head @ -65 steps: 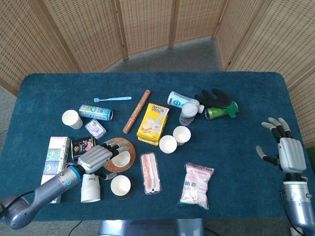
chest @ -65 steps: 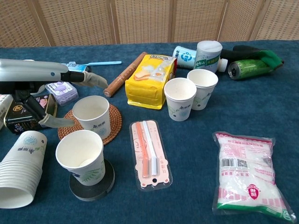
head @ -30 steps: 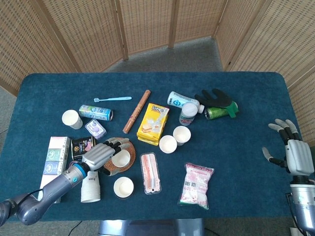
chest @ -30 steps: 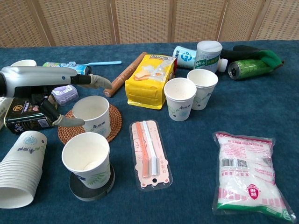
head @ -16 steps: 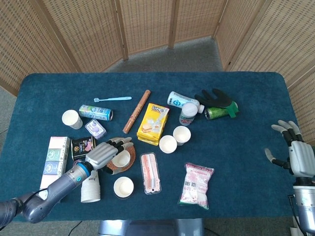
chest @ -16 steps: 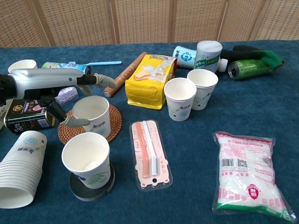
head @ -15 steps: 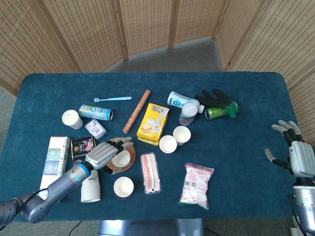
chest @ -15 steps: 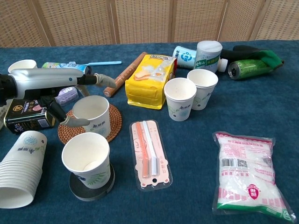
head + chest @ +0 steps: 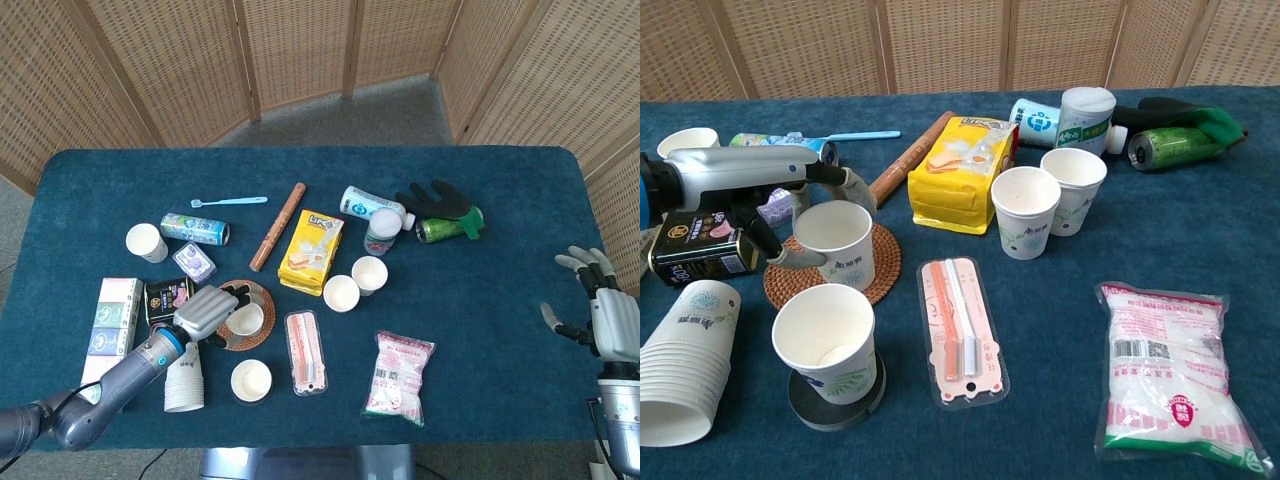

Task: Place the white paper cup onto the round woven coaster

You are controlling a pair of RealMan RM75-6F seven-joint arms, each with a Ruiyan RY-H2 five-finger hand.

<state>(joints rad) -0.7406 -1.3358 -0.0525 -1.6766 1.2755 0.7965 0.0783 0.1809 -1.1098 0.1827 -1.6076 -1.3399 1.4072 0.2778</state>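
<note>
Drawn back leftward with its fingers now curling, the left hand [image 9: 790, 190] still cradles the white paper cup [image 9: 835, 245], upright on the round woven coaster [image 9: 880, 268], grasp apparently under way.

Hardly any print here resolves into words. The yellow snack bag [image 9: 958, 170] carries a small dark heading near its top edge, too blurred to spell out. The white bottle [image 9: 1083, 118] and the tube lying beside it [image 9: 1032, 120] wear blue-green labels with characters I cannot make out. The black tin [image 9: 700, 243] shows a gold emblem and small lettering, illegible. The white paper cup [image 9: 836, 247] on the round woven coaster [image 9: 878, 270] bears small grey characters, unreadable. The clear packet [image 9: 1172, 372] has a barcode label; its digits cannot be read.
</note>
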